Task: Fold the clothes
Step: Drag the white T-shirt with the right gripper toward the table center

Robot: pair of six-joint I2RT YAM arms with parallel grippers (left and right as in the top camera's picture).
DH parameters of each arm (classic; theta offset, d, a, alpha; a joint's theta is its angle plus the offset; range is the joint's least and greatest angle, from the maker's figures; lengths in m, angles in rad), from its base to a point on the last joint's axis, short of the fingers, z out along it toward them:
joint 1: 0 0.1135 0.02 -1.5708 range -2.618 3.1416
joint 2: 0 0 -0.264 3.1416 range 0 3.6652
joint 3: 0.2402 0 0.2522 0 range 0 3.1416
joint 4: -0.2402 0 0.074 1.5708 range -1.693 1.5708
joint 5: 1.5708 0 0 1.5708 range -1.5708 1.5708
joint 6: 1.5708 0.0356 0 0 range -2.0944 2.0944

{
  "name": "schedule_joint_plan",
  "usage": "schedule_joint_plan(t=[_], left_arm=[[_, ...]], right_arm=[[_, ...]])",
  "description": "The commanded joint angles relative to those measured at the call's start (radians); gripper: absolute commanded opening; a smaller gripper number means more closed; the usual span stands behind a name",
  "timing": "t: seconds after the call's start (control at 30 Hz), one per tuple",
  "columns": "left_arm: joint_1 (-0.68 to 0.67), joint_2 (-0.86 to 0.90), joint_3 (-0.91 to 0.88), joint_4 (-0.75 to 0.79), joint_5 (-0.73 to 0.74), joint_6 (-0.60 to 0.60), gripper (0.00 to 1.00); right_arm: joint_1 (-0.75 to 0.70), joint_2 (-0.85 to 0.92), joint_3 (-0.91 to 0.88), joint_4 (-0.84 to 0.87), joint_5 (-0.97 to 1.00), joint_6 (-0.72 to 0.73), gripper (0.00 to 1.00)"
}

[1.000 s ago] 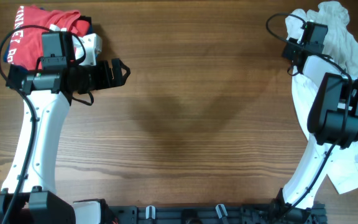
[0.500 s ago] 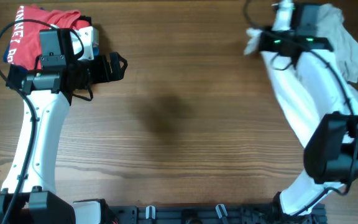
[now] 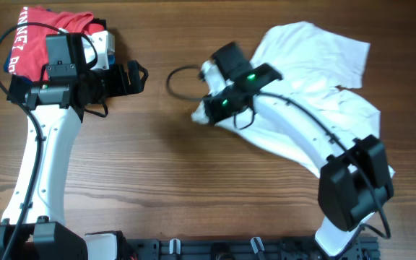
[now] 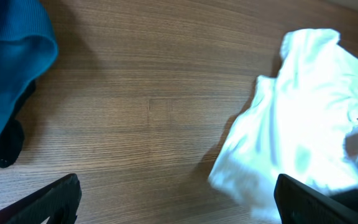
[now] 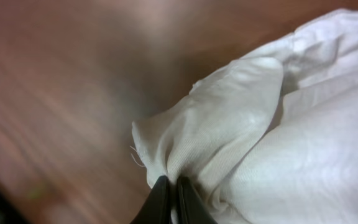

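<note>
1. White T-shirt [image 3: 316, 79]: thin, soft fabric, heavily creased. It lies in an irregular spread over the right half of the table, from the far edge towards the near right corner. One bunched corner reaches out to the table's middle. In the right wrist view the weave shows fine and the cloth gathers into rounded folds that taper to a pinched point.

2. Right gripper [image 3: 209, 112]: black, at the end of a white arm that lies across the shirt. Its two slim dark fingertips are pressed together on the bunched corner of the white T-shirt, with the fabric puckered between them. That corner is off the wood.

3. Left gripper [image 3: 137, 77]: black, at the far left, well apart from the shirt. Its fingers are spread wide and hold nothing, with bare wood between them in the left wrist view.

4. Table [image 3: 165, 173]: brown wood with a long straight grain and a matte finish.

5. Red shirt [image 3: 45, 32]: crumpled, with white lettering, at the far left corner behind the left arm.

6. Blue garment [image 4: 14, 56]: a thicker knit with a rounded folded edge, beside the red one.

7. Dark garment [image 4: 5, 146]: black, just below the blue.

8. Black cable [image 3: 175, 76]: a thin loop beside the right gripper.
</note>
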Motion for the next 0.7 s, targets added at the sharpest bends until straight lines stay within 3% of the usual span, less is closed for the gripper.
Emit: schedule_joint_plan(t=[0.0,0.1,0.13,0.2,0.27,0.33,0.37,0.4,0.5,0.67], left_arm=[[-0.004,0.000,0.018,0.003,-0.023,-0.002,1.00],[-0.004,0.000,0.018,0.003,-0.050,-0.002,1.00],[-0.004,0.000,0.018,0.003,-0.054,-0.002,1.00],[-0.004,0.000,0.018,0.003,-0.055,-0.002,1.00],[-0.004,0.000,0.018,0.003,-0.055,-0.002,1.00],[-0.004,0.000,0.018,0.003,-0.055,-0.002,1.00],[-0.005,0.000,0.018,0.003,-0.055,-0.002,1.00],[-0.005,0.000,0.018,0.003,-0.054,-0.002,1.00],[-0.005,0.000,0.018,0.003,-0.055,-0.002,1.00],[-0.005,0.000,0.018,0.006,-0.054,-0.002,1.00]], right_arm=[[0.077,-0.005,0.001,-0.039,-0.093,0.010,0.05],[0.134,-0.005,0.001,-0.074,-0.118,-0.008,0.09],[0.146,-0.005,0.001,-0.085,-0.118,-0.008,0.14],[0.154,-0.009,0.001,-0.102,-0.114,0.025,0.52],[0.148,-0.027,0.001,-0.112,-0.065,0.087,0.59],[0.122,-0.081,0.001,-0.116,-0.028,0.124,0.76],[0.098,-0.117,0.001,-0.121,-0.005,0.152,0.92],[0.070,-0.147,0.001,-0.133,0.032,0.189,0.96],[-0.096,-0.257,0.001,-0.208,0.182,0.314,1.00],[-0.452,-0.282,-0.014,-0.280,0.258,0.309,1.00]])
